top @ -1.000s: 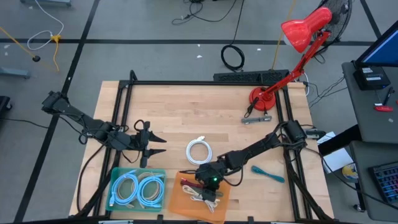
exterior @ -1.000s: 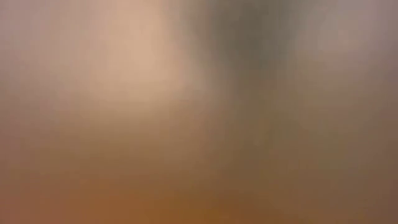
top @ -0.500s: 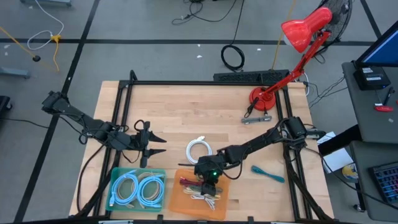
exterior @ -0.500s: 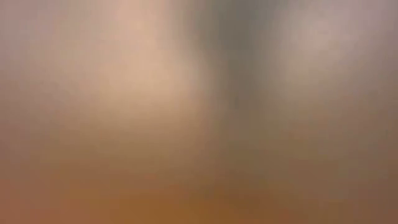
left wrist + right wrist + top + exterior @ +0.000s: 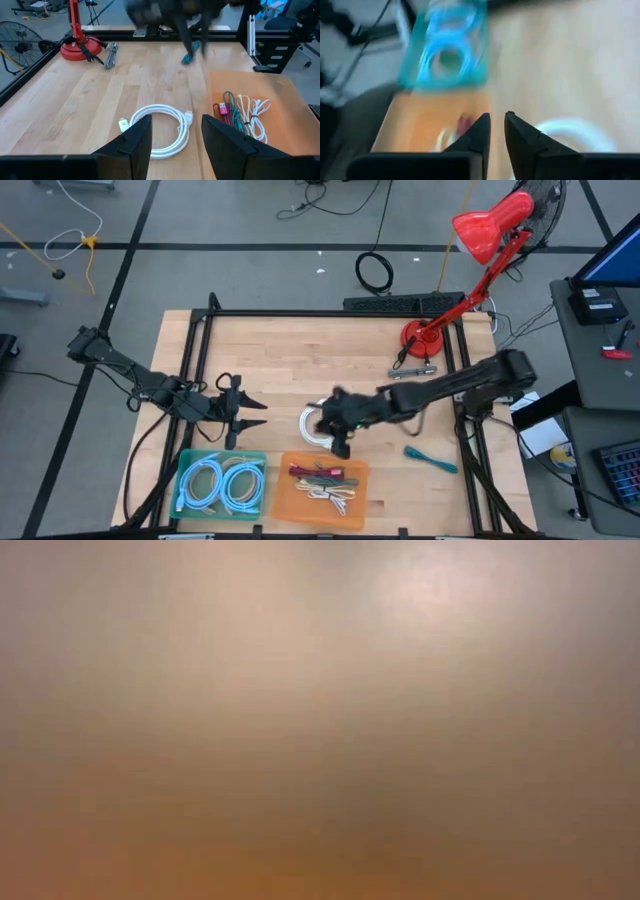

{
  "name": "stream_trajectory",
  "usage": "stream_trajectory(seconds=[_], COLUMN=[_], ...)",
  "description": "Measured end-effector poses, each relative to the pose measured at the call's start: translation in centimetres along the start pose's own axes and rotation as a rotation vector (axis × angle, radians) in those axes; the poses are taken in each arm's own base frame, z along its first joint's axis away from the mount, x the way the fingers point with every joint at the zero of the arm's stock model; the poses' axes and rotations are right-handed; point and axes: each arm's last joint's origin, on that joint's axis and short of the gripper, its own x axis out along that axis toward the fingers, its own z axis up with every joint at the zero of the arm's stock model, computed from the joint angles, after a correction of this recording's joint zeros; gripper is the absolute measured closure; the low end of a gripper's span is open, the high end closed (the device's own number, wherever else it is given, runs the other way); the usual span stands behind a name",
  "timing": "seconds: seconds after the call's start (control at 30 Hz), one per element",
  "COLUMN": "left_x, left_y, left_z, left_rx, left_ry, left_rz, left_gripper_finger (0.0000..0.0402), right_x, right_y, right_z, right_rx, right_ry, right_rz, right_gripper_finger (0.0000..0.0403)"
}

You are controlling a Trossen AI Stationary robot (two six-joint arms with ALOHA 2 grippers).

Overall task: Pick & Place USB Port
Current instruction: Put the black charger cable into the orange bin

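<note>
- Several cable bundles lie in the orange tray (image 5: 352, 501), sorted there.
- Right gripper (image 5: 340, 442) hangs above the white coil (image 5: 312, 423), fingers nearly together, gripping nothing.
- Left gripper (image 5: 253, 414) waits aside, fingers apart and empty.

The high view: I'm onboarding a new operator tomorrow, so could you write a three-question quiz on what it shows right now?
1. True or false: the orange tray holds bundled cables.
2. Which gripper is above the white coiled cable? A. left gripper B. right gripper
3. Fill in: the blue cables lie in the ____ tray.

Key: 1 true. 2 B; its fingers stand nearly together with nothing between them, while the left gripper waits apart with its fingers spread. 3 teal.
</note>
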Motion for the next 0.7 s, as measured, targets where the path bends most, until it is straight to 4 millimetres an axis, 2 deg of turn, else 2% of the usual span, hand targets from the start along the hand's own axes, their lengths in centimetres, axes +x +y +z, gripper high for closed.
stream_trajectory(seconds=[0.17,0.33,0.5,0.7], left_x=[0.0,0.0,0.0,0.0], left_y=[0.0,0.0,0.0,0.0], left_z=[-0.1,-0.2,-0.2,-0.2], left_rx=[0.002,0.002,-0.002,-0.001], left_ry=[0.009,0.021,0.021,0.021], left_rz=[0.002,0.004,0.005,0.005], left_gripper_finger=[0.0229,0.0229,0.0229,0.0229], right_x=[-5.5,-10.1,-12.5,-12.6], right_y=[-0.4,-1.4,-2.0,-2.6], right_z=[1.4,0.3,-3.0,-9.5], right_rx=[-0.062,0.035,0.163,0.352], right_ry=[-0.064,0.034,0.136,0.275], right_rz=[-0.210,-0.394,-0.474,-0.398], right_gripper_finger=[0.0363,0.0360,0.0363,0.0363])
